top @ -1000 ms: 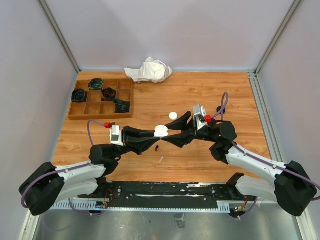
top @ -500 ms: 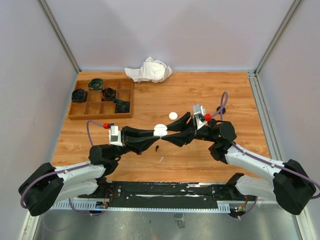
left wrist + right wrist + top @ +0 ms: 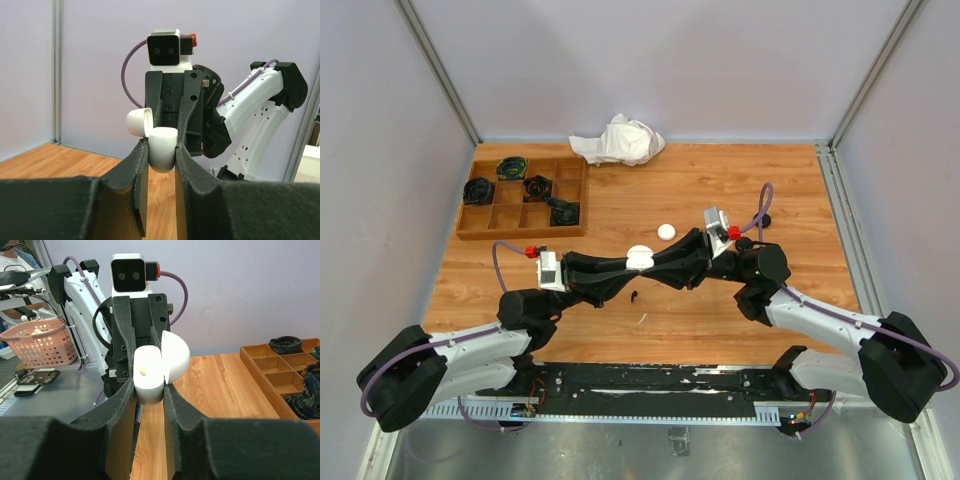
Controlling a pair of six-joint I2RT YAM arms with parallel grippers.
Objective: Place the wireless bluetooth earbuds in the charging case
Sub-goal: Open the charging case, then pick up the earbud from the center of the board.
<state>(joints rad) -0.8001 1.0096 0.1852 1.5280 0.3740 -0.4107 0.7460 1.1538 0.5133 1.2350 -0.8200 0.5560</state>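
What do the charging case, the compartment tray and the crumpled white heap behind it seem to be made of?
The charging case looks like smooth white plastic: even soft sheen, moulded rounded shell. The compartment tray appears to be wood, matte brown with thin straight dividers. The crumpled white heap is soft and folded, cloth or paper; the view leaves that open.

The top camera is looking down from behind over the whole table (image 3: 720,190). The wrist cameras (image 3: 164,47) are facing each other closely, both framing the case (image 3: 162,150).
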